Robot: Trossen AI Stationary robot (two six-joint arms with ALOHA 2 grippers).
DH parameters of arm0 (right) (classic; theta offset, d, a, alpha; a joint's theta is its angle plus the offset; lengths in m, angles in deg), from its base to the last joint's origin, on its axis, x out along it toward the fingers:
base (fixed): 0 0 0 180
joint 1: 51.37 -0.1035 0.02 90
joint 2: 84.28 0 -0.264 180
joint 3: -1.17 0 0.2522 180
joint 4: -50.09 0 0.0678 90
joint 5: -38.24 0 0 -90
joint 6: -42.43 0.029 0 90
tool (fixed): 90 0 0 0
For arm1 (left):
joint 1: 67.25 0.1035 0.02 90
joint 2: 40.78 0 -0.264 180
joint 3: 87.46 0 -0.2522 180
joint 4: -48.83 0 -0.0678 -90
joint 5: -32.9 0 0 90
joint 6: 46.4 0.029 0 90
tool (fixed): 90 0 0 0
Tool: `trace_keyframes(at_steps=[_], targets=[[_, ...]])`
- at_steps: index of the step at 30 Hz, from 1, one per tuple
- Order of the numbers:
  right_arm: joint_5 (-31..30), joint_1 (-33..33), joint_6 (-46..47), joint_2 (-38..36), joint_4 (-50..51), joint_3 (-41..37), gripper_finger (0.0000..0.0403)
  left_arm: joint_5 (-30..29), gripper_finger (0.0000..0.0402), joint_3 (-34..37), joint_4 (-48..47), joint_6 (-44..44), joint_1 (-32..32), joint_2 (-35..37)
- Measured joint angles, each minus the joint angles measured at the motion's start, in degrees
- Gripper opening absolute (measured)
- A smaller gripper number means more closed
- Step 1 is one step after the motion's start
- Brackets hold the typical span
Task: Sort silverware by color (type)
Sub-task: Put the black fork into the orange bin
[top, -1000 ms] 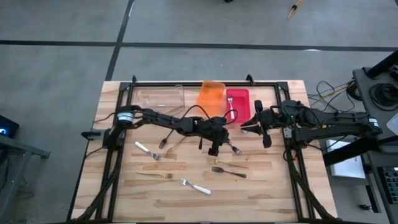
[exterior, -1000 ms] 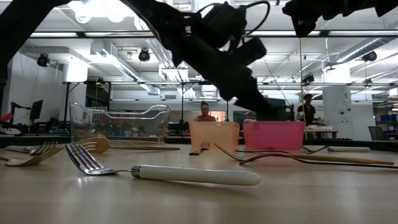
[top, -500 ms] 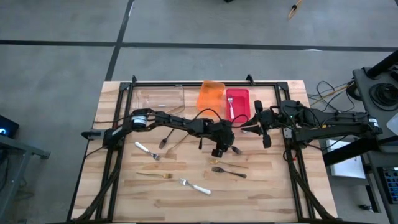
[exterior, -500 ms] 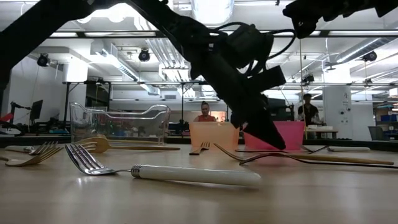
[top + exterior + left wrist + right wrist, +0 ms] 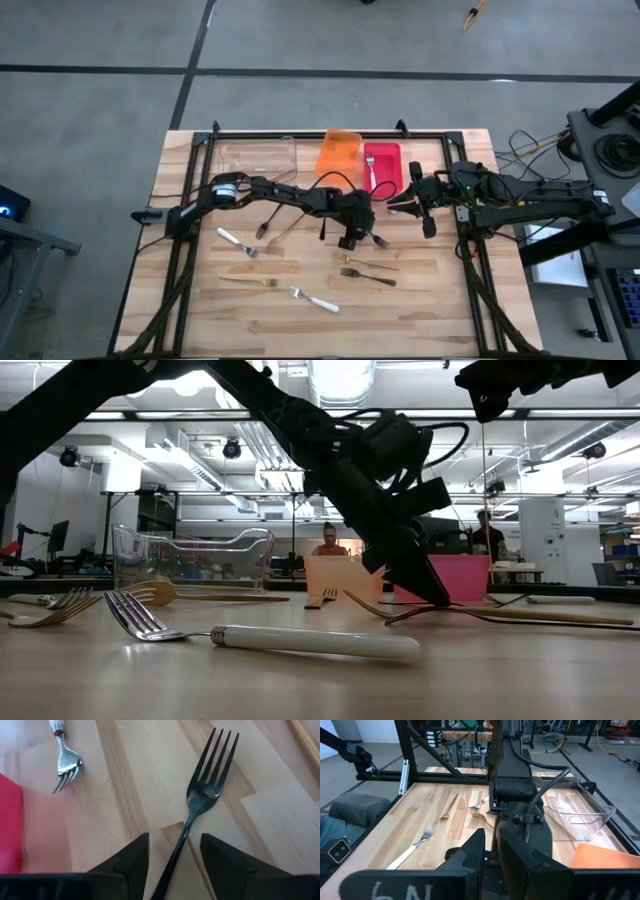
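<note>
Silverware lies scattered on the wooden table [image 5: 450, 300]. My left gripper [image 5: 350, 241] is open and low over a black fork [image 5: 377, 240]. In the left wrist view its fingers [image 5: 175, 837] stand on either side of that fork's handle [image 5: 181, 837], the tines [image 5: 212, 757] pointing away. Whether a finger touches the handle, I cannot tell. My right gripper [image 5: 400, 206] is shut and hangs high near the red bin [image 5: 388, 160], holding nothing. A silver fork [image 5: 371, 181] lies in the red bin.
An orange bin [image 5: 339, 152] and a clear bin [image 5: 258, 156] stand at the far edge beside the red one. Two pale-handled forks [image 5: 235, 242] [image 5: 314, 300], a gold fork [image 5: 250, 282] and another black fork [image 5: 368, 276] lie nearer the front.
My left gripper has come down toward the table, onto the black fork, and has tipped more steeply downward, with the arm reaching a little farther toward the table's right. The silverware has stayed where it was.
</note>
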Motion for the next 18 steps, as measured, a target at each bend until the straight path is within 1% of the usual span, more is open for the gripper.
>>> trace_keyframes(at_steps=[4,8,13,18], targets=[[0.0,0.0,-0.07,0.0,0.11,-0.02,0.0043,1.55,0.015,-0.09,-0.14,-1.37,0.12,-0.74],[0.0,0.0,-0.14,0.0,0.15,-0.02,0.0043,1.92,0.0126,-0.09,-0.28,-2.09,0.16,-0.84],[0.0,0.0,-0.29,0.02,0.37,-0.04,0.0043,2.29,0.008,-0.03,-0.63,-2.25,0.16,-0.86],[0.0,0.0,-0.33,0.02,0.75,-0.04,0.0043,2.31,0.0024,0.02,-1.12,-2.22,0.14,-0.84]])
